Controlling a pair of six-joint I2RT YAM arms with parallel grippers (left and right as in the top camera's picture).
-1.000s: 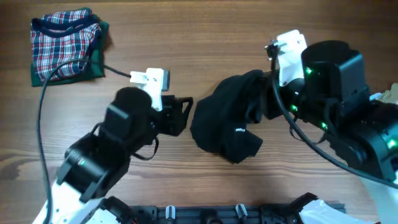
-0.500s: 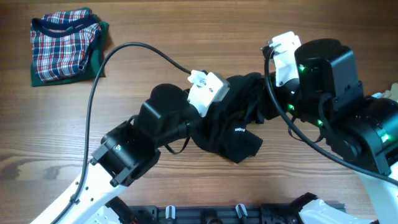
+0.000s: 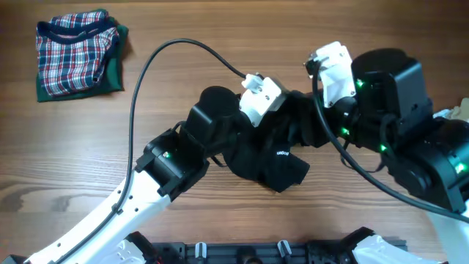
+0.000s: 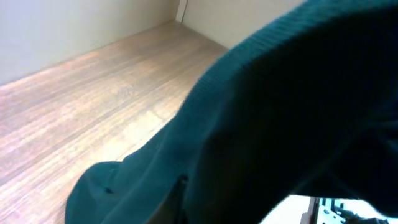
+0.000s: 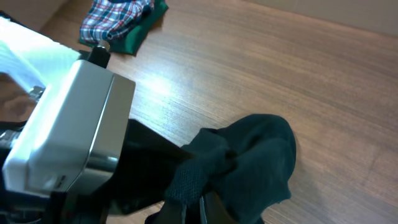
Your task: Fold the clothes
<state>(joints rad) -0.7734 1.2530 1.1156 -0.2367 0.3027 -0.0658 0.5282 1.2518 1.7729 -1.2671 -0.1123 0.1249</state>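
Now my left gripper [image 3: 282,117] has come in and pinched the shirt [image 3: 275,161], close beside my right gripper [image 3: 316,117], also clamped on it. With both holding, spreading it flat looks possible.

Upper left of the overhead view: a folded red, white and blue plaid garment [image 3: 73,48] with navy trim, green edge showing underneath, on the wood table [image 3: 220,29].

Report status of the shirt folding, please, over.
Left gripper and right gripper both shut on the black shirt. Shirt bunched in a heap, not folded. Plaid garment far off, nothing in the way.
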